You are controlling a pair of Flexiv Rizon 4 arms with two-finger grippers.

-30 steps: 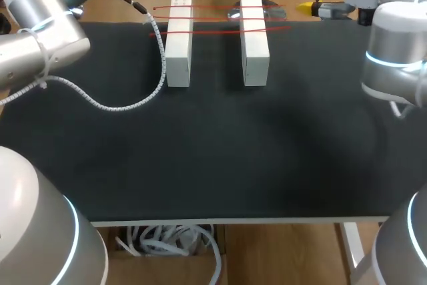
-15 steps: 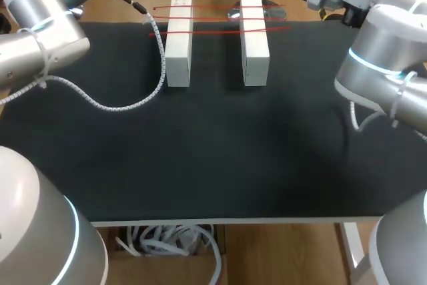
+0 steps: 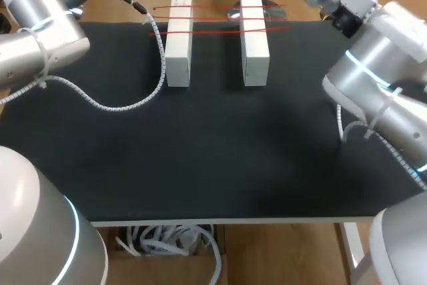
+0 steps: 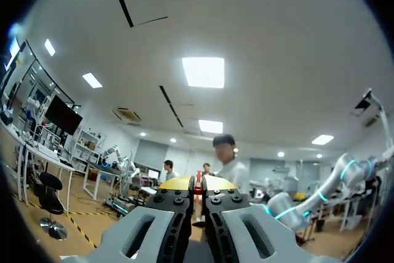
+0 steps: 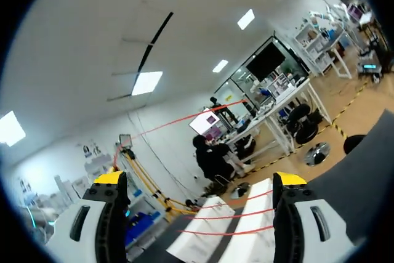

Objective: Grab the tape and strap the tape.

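Closest up is the table [image 3: 213, 158], topped in flat matte black. Further back sit two chunky white rectangular blocks [image 3: 178, 45], long sides running near to far. The thin red tape [image 3: 213, 32] is stretched crosswise over both, left to right. At the far edge the right gripper [image 5: 200, 180] is spread wide, holding nothing. The left gripper [image 4: 198, 184] is pinched tight on a sliver of the tape, which is mostly hidden.

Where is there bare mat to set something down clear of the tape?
The wide black mat between the two white blocks and the near edge is bare. Crowded: red tape spans the blocks' gap, the coiled cable loops beside the left block, my right arm overhangs the right side.
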